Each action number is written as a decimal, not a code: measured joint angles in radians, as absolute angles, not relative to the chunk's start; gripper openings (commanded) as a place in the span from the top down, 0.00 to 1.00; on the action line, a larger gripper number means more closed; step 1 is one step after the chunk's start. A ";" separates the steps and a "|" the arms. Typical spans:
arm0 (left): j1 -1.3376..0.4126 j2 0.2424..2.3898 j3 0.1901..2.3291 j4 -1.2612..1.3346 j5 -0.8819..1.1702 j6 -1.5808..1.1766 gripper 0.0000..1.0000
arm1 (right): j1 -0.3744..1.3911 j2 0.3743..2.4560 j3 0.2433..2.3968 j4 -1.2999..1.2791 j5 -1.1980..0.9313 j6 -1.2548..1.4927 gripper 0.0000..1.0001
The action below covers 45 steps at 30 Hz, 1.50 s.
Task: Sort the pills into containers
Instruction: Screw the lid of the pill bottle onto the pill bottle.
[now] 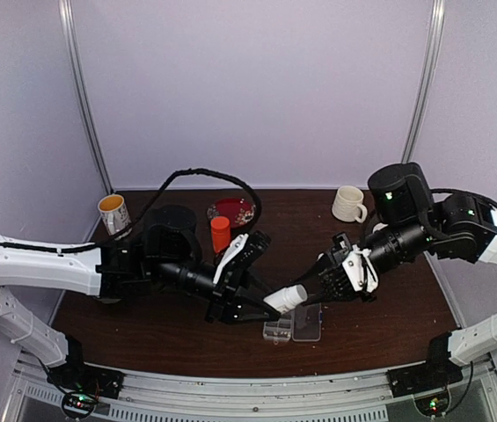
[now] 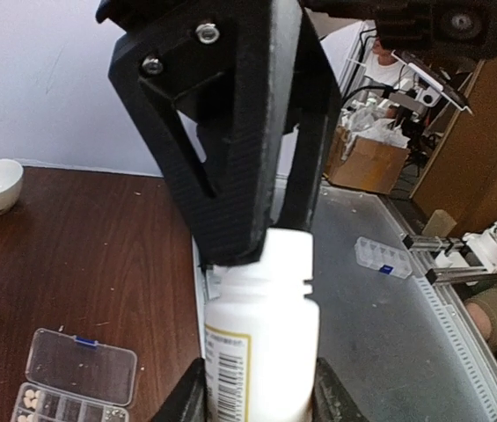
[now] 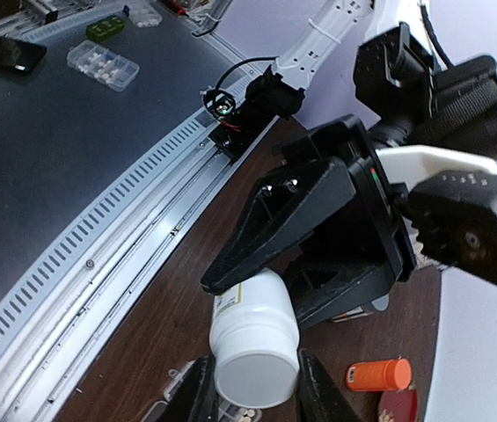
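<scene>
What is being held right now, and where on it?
A white bottle: the left gripper clamps its labelled body, and the right gripper grips its cap end.

Left pincer [image 1: 270, 305] grips white bottle [image 1: 287, 298] above organiser [image 1: 307, 327].

- The organiser box [image 1: 293, 328] lay at lower centre of the top view, near the table's [image 1: 142, 338] front edge.
- Pills [image 2: 28, 401] sat in its compartments [image 2: 63, 410].
- A tilted bottle [image 1: 285, 299] hung just above it, gripped between the left gripper [image 1: 272, 308] and right gripper [image 1: 308, 290].
- An upright bottle [image 1: 220, 234] stood further up-left, a dish [image 1: 233, 211] behind it.
- A mug [image 1: 113, 213] stood at upper left, a second mug [image 1: 347, 204] at upper right.
</scene>
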State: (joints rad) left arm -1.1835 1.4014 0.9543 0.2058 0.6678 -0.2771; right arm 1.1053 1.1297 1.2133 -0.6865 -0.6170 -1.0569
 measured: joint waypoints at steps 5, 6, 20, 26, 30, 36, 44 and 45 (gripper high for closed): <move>-1.185 1.362 0.992 0.099 0.563 -0.166 1.00 | 1.105 1.118 1.211 -0.635 -0.571 -0.725 0.89; -1.185 1.354 1.001 0.084 0.534 -0.141 1.00 | 1.105 1.116 1.210 -0.623 -0.555 -0.646 0.92; -1.184 1.368 1.134 -0.172 0.209 0.152 1.00 | 1.150 1.170 1.241 -0.614 -0.221 0.355 0.95; -1.185 1.402 1.159 -0.174 0.156 0.209 1.00 | 1.150 1.138 1.182 -0.556 -0.173 0.804 0.98; -1.186 1.426 1.159 -0.177 0.152 0.233 1.00 | 1.148 1.131 1.151 -0.553 -0.175 1.047 0.99; -1.186 1.440 1.159 -0.185 0.150 0.261 1.00 | 1.145 1.153 1.170 -0.586 -0.181 1.266 0.73; -1.186 1.459 1.159 -0.093 0.162 0.264 1.00 | 1.143 1.159 1.239 -0.633 -0.221 1.274 0.21; -1.186 1.458 1.159 -0.080 0.163 0.261 1.00 | 1.138 1.156 1.250 -0.641 -0.221 1.252 0.20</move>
